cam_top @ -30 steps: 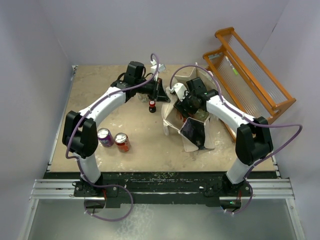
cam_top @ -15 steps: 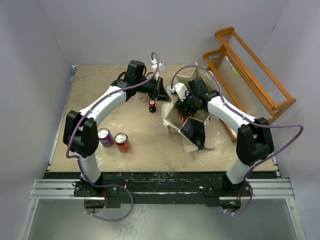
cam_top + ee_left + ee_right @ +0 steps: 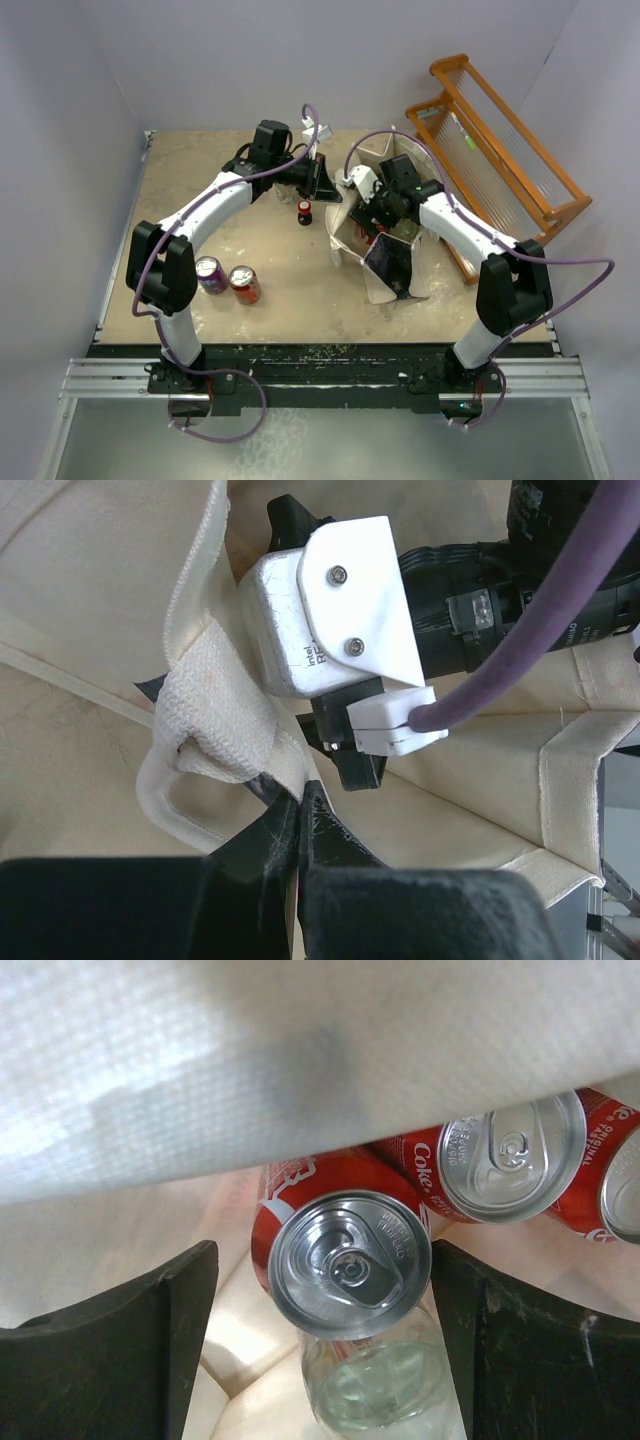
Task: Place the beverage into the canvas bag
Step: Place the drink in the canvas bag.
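Note:
The cream canvas bag (image 3: 345, 238) stands open right of centre, its dark print facing the near edge. My left gripper (image 3: 322, 185) is at the bag's back left rim; in the left wrist view it (image 3: 299, 808) is shut on the woven loop handle (image 3: 215, 730). My right gripper (image 3: 380, 215) reaches down into the bag. Seen from the right wrist, it (image 3: 325, 1290) is open around a red Coke can (image 3: 345, 1260), the beverage, with a clear gap on the left side. That can rests on a clear bottle (image 3: 375, 1385) inside the bag.
Two more Coke cans (image 3: 510, 1155) (image 3: 622, 1190) lie in the bag under its canvas wall (image 3: 300, 1060). On the table are a purple can (image 3: 211, 274), a red can (image 3: 244, 284) and a small red-capped bottle (image 3: 304, 211). An orange wooden rack (image 3: 500, 140) stands back right.
The right arm's wrist and elbow have shifted slightly to the right over the bag, and its jaws have widened. The left arm, the bag and the table's cans have not moved.

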### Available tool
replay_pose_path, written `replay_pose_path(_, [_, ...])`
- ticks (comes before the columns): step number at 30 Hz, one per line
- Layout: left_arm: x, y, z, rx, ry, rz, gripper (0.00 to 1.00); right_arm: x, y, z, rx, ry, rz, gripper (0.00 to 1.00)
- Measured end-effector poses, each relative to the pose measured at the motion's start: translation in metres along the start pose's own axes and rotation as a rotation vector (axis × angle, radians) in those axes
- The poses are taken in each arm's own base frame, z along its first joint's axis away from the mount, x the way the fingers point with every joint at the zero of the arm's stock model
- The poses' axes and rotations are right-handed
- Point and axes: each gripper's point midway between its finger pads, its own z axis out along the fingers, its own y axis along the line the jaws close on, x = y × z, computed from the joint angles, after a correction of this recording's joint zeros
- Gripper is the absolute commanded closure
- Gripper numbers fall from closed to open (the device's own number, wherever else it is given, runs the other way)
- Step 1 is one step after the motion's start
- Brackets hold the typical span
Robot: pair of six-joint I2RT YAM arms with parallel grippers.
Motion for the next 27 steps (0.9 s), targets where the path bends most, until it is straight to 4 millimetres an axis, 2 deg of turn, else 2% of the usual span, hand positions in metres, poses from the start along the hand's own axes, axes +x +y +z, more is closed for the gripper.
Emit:
replay_pose_path(10, [-0.001, -0.002, 0.002, 0.000, 0.000, 0.011, 1.00, -0.004, 0.000, -0.011, 0.005, -0.020, -0.004, 0.10])
replay_pose_path(24, [-0.008, -0.008, 0.004, -0.007, -0.012, 0.038, 1.00, -0.048, -0.009, -0.088, 0.109, -0.241, -0.020, 0.12])
replay_pose_path(27, [-0.012, -0.011, 0.005, -0.005, -0.017, 0.047, 0.94, -0.057, -0.013, -0.105, 0.144, -0.287, -0.015, 0.13])
